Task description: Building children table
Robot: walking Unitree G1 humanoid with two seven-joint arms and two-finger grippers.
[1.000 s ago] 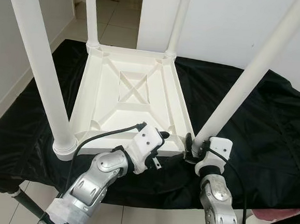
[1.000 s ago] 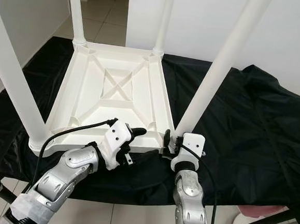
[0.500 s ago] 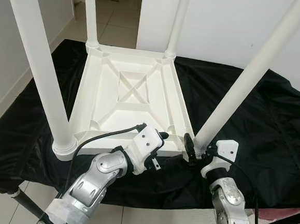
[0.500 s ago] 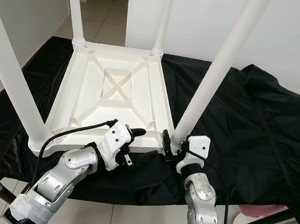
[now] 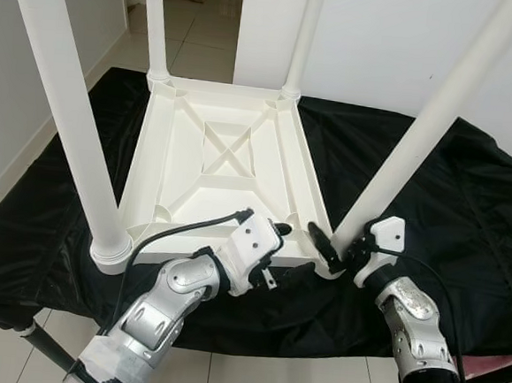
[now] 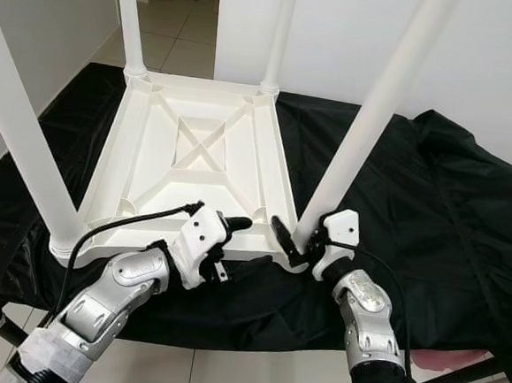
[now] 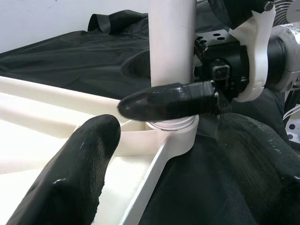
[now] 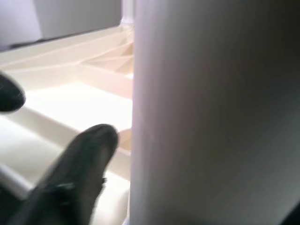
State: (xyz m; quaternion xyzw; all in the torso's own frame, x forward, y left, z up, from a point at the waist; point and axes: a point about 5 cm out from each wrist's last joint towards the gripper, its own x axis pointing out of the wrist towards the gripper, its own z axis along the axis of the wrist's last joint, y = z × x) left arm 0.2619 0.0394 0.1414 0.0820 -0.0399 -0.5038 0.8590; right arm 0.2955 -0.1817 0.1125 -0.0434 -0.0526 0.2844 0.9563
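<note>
A white children's table (image 5: 153, 148) lies upside down on a black cloth, its four legs pointing up. My right gripper (image 5: 333, 244) is open around the base of the near right leg (image 5: 419, 142), where the leg enters its corner socket. One of its fingers (image 7: 164, 101) lies across the front of the leg; the other is hidden behind it. My left gripper (image 5: 274, 246) stands open astride the table's near rim, just left of that corner. One of its fingers (image 7: 89, 159) is over the inside of the frame.
The black cloth (image 5: 468, 199) covers a low surface whose front edge is just below my arms. The near left leg (image 5: 67, 114) and two far legs (image 5: 156, 24) stand tall around the frame. Tiled floor (image 5: 197, 36) and a doorway lie behind. A white wall (image 5: 384, 33) is to the right.
My right wrist has swung out to the right around the leg base, and its visible finger now slants up to the left. The left gripper and the table have stayed put.
</note>
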